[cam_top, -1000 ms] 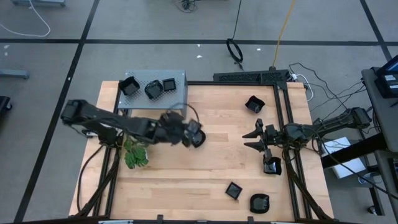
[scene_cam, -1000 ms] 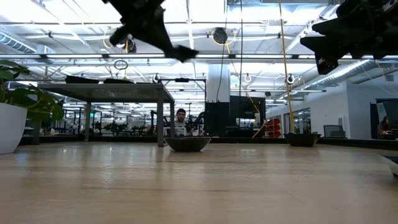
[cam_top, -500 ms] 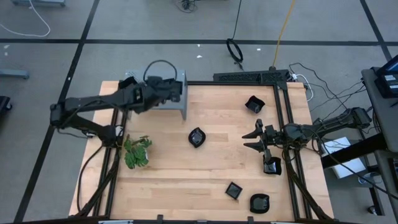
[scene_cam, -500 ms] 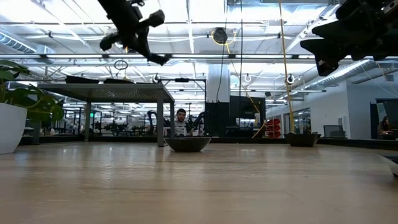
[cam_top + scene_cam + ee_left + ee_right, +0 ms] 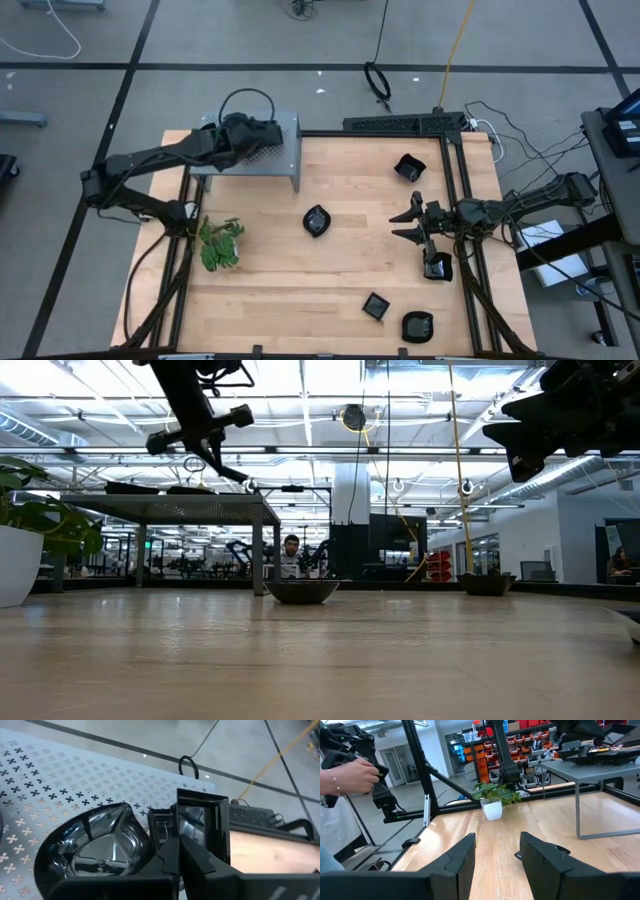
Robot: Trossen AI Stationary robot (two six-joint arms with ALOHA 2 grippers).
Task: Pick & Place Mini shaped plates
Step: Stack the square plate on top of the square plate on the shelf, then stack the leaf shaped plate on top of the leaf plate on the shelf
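The mini shaped plates are small glossy black dishes. Several lie on the wooden table: one at the middle [image 5: 316, 220], one far right [image 5: 409, 167], one under the right arm [image 5: 437, 267], two near the front edge [image 5: 375, 305] [image 5: 417, 326]. On the grey perforated shelf [image 5: 285, 150] a roundish dish [image 5: 100, 847] and a square dish [image 5: 204, 827] show. My left gripper [image 5: 175, 854] is shut and hangs above the shelf [image 5: 270, 133], just short of these two. My right gripper [image 5: 495, 860] is open and empty, held above the table's right side [image 5: 415, 222].
A potted green plant [image 5: 220, 245] stands near the table's left edge, in front of the shelf. A black frame [image 5: 450, 150] runs along the far and right sides. A person's hand [image 5: 350, 775] holds a device beyond the table.
My left gripper has gone from above the middle dish toward the table's far left corner and now hangs over the shelf. The middle dish has stayed where it was on the table.
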